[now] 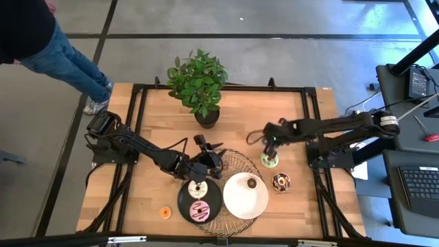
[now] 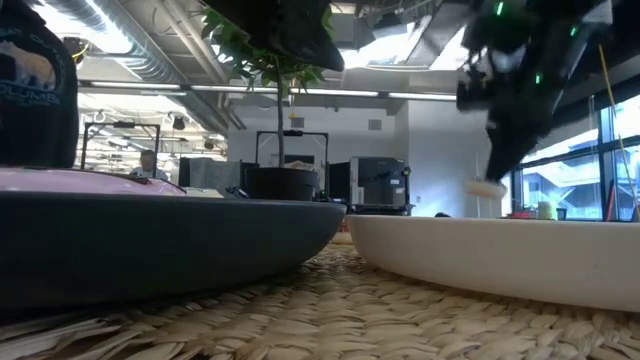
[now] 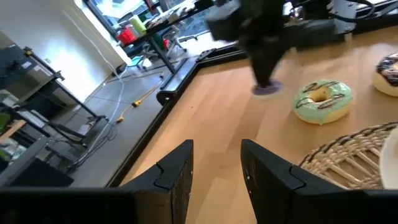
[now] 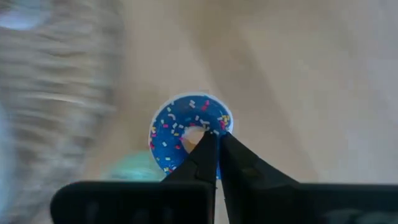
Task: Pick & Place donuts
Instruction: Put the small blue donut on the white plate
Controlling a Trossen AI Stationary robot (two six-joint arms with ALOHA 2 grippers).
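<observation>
My right gripper (image 1: 269, 151) hangs over the table's right half, shut on a blue mini donut (image 4: 186, 121) with sprinkles, straight above the mint-green donut (image 1: 269, 161). A striped chocolate donut (image 1: 280, 182) lies on the wood nearby. My left gripper (image 1: 206, 162) stands open and empty over the wicker mat (image 1: 236, 165), its fingers (image 3: 180, 168) pointing toward the right arm. The black plate (image 1: 186, 206) carries a cream-white donut (image 1: 198, 189) and a pink one (image 1: 199, 210). The white plate (image 1: 240, 202) carries a brown mini (image 1: 252, 183). An orange mini (image 1: 164, 213) lies on the table. My right gripper has the blue mini donut by one side of its ring (image 4: 180, 158), with the fingertips (image 4: 208, 149) reaching to the edge of the hole. The fingers slant down from above and hide the exact hold. The donut hangs about level at their tips (image 3: 267, 89), clear of the table.
A potted plant (image 1: 199, 82) stands at the table's far middle. Both plates sit on the wicker mat near the front edge. Bare wood lies left of the mat and along the far right. A person's legs (image 1: 68, 62) show beyond the far left corner.
</observation>
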